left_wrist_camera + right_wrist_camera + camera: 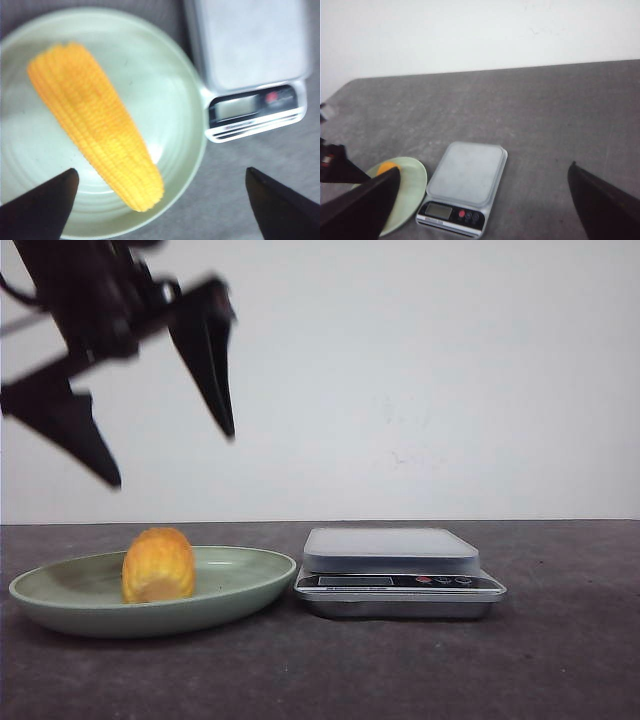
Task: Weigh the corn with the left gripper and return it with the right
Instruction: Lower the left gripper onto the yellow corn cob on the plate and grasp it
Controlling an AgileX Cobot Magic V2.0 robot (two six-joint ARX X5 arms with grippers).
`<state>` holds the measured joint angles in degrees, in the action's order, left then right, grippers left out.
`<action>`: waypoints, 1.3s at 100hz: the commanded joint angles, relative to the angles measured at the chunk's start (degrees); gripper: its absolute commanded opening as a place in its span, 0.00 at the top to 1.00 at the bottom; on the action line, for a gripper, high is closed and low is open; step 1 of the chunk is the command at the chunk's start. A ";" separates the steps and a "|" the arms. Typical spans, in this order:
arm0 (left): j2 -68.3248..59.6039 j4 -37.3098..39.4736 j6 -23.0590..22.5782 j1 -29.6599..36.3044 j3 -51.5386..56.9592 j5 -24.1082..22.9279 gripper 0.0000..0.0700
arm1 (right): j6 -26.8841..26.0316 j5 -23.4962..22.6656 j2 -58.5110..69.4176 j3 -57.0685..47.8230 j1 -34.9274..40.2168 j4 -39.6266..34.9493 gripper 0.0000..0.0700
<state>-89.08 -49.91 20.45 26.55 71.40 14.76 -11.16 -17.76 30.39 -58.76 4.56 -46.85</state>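
Note:
The corn (158, 565) is a yellow-orange cob lying in a pale green plate (245, 585) on the left of the table. In the left wrist view the corn (92, 120) lies slantwise across the plate (170, 100). My left gripper (170, 455) hangs open well above the plate, its two dark fingers spread wide, nothing between them. The scale (395, 570) stands just right of the plate, its platform bare. The right gripper (480, 200) is open, high above the table, looking down on the scale (465, 185) and plate (412, 185).
The dark grey table (560, 660) stretches right of the scale and in front of both objects. A white wall (420, 370) closes the back. The scale's display and buttons (250, 105) face the table's front edge.

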 commanded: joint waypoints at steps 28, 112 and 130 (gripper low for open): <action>-10.69 0.13 -1.16 0.57 0.70 -5.66 0.06 | 5.64 4.42 0.26 -0.44 0.20 -4.85 0.03; -14.86 -0.17 -7.61 0.42 2.91 4.83 0.99 | 5.84 4.74 0.26 -0.44 0.20 -5.99 0.03; -8.87 1.33 -6.95 0.96 7.69 5.03 0.99 | 5.84 4.74 0.26 -0.44 0.20 -6.23 0.03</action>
<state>-100.42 -49.80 13.87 26.92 75.75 19.42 -5.78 -13.23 30.41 -58.76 4.56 -53.32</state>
